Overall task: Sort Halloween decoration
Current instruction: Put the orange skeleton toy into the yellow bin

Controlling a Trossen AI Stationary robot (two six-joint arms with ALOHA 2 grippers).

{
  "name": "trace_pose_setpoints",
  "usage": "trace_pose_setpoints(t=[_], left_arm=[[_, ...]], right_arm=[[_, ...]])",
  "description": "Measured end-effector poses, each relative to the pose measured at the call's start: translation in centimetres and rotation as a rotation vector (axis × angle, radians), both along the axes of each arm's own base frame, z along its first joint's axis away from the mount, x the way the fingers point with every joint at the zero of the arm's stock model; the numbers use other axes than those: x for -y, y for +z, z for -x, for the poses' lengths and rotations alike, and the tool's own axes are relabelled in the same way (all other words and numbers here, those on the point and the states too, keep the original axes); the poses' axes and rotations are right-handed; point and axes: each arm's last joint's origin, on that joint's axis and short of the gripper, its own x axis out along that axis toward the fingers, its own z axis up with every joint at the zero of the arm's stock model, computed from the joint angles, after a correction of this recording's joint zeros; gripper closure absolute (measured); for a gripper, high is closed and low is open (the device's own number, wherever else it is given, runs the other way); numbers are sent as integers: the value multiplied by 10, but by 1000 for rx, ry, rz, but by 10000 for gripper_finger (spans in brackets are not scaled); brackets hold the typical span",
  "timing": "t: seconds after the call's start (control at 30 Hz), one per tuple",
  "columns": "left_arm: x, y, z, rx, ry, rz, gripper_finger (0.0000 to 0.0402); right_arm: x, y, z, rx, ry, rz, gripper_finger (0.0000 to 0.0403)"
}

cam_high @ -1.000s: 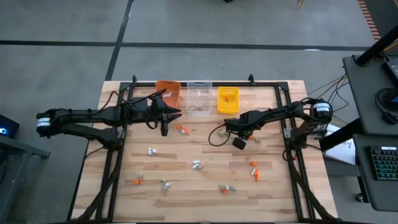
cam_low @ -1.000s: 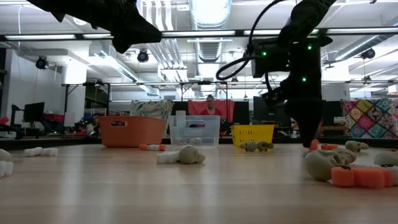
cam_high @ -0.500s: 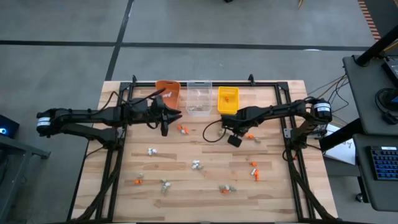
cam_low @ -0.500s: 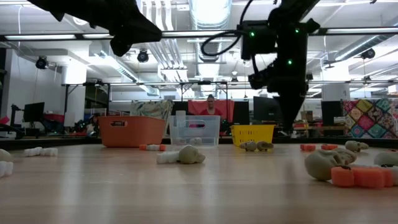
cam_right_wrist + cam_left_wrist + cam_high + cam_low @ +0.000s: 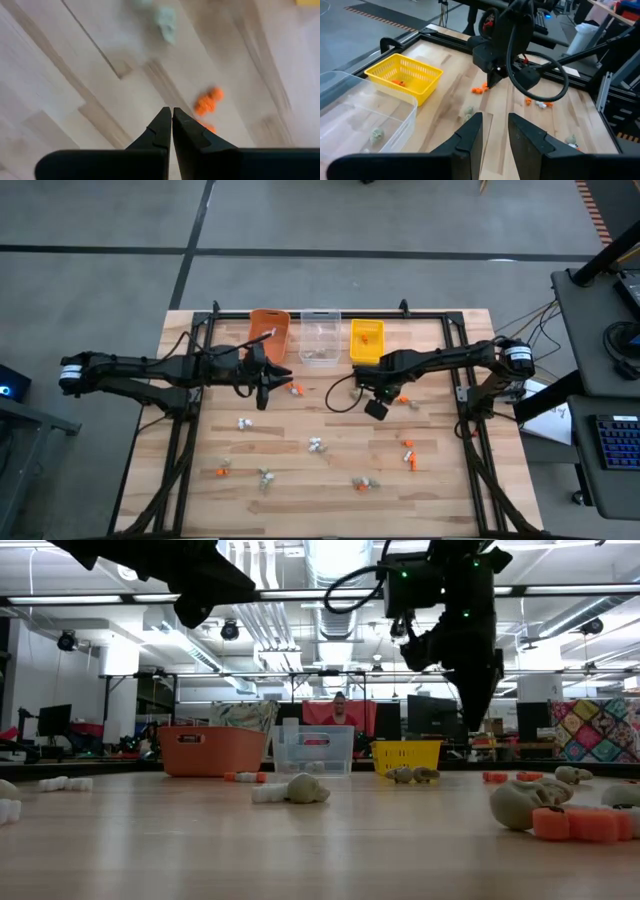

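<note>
Wooden table (image 5: 330,470) mostly unsorted: few trinkets (image 5: 316,444) binned. Left gripper (image 5: 262,392) parted, empty; right gripper (image 5: 372,394) pressed together, empty.

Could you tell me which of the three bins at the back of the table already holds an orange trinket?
The yellow bin, the one on the right arm's side. An orange trinket lies inside it, whereas the clear bin holds only pale pieces and the orange bin shows none.
</note>
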Motion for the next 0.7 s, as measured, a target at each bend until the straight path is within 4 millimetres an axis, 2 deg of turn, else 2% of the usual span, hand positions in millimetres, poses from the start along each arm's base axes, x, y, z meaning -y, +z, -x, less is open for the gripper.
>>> trace_pose_setpoints(t=[0.17, 0.3, 0.43, 0.7], left_arm=[[0, 0, 0, -1, 0, -5, 326], [0, 0, 0, -3, -4, -21, 326], [0, 0, 0, -3, -4, -24, 326], [0, 0, 0, -3, -4, -24, 326]], right_arm=[[8, 0, 7, -63, -129, 39, 394], [14, -2, 7, -56, -149, 80, 382], [16, -8, 9, -80, -160, 76, 347], [20, -37, 17, -87, -220, 78, 266]])
